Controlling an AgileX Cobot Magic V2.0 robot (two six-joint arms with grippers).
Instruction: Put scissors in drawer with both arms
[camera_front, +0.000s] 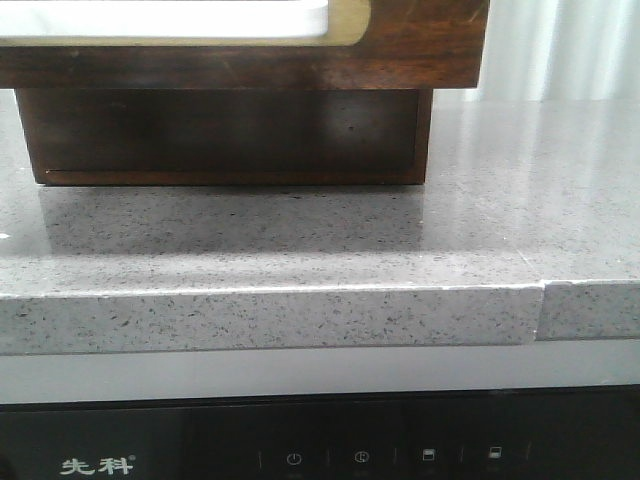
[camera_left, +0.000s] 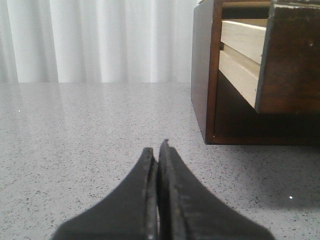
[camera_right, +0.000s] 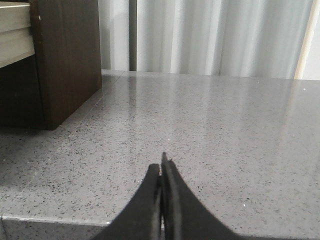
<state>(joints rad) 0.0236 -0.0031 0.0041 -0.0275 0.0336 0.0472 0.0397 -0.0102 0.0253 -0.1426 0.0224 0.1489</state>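
The dark brown drawer (camera_front: 400, 50) with the beige-rimmed white panel juts out of the wooden chest (camera_front: 230, 140), at the top of the front view. In the left wrist view the drawer (camera_left: 290, 55) stands pulled out, its pale wood side showing. The scissors are not in view. My left gripper (camera_left: 156, 149) is shut and empty, low over the grey counter, apart from the chest. My right gripper (camera_right: 161, 167) is shut and empty near the counter's front edge, on the chest's (camera_right: 65, 60) other side. Neither gripper shows in the front view.
The grey speckled stone counter (camera_front: 320, 250) has a seam (camera_front: 541, 300) at its front right edge. A black appliance panel (camera_front: 320, 440) sits below it. White curtains (camera_right: 210, 35) hang behind the counter.
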